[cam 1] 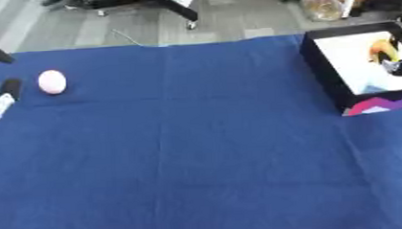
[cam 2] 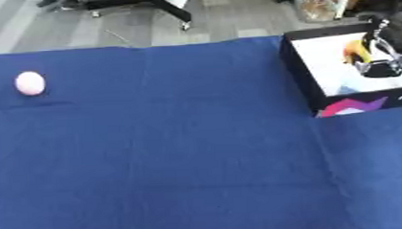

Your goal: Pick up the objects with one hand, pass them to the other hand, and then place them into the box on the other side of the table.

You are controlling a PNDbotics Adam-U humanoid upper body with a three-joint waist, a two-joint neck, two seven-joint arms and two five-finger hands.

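Your right hand is hanging over the box at the table's right, pinching an orange object; the pink ball is lying far left beside your left hand, whose fingers I cannot tell; it could roll away if nudged.

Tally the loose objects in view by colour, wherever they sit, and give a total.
Pink: 1, the egg-shaped object on the blue cloth, far left.
Orange-yellow: 1, the object inside the box, beside the right hand.
Total: 2.
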